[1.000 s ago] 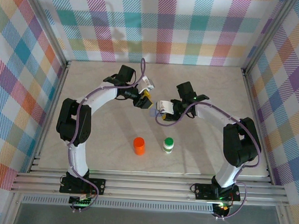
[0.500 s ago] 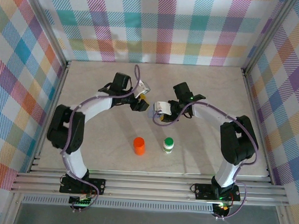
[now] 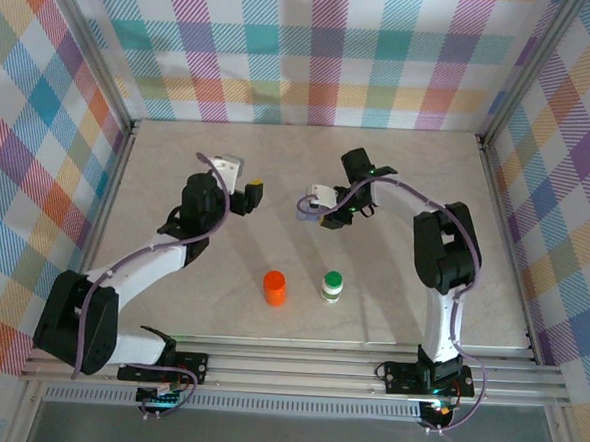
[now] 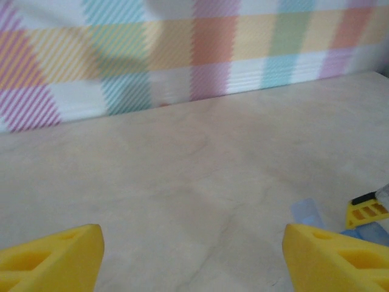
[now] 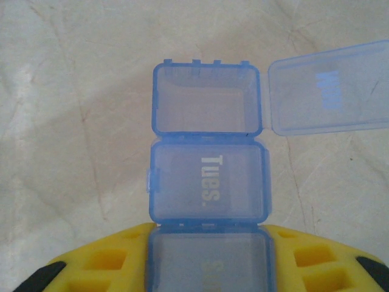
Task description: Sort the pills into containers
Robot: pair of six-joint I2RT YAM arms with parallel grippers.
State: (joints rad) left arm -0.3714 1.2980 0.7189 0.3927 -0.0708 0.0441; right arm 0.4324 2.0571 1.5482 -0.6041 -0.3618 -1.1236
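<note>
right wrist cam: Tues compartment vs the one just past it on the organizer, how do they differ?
Lid: the Tues compartment is shut, while the far compartment is open, its lid swung out flat to the side.
Contents: the far compartment looks empty; the Tues compartment's inside is unclear through its printed lid.
Position: the Tues compartment sits nearer the right gripper, which clamps the pill organizer at its end.
Both are translucent blue, similar in size.
</note>
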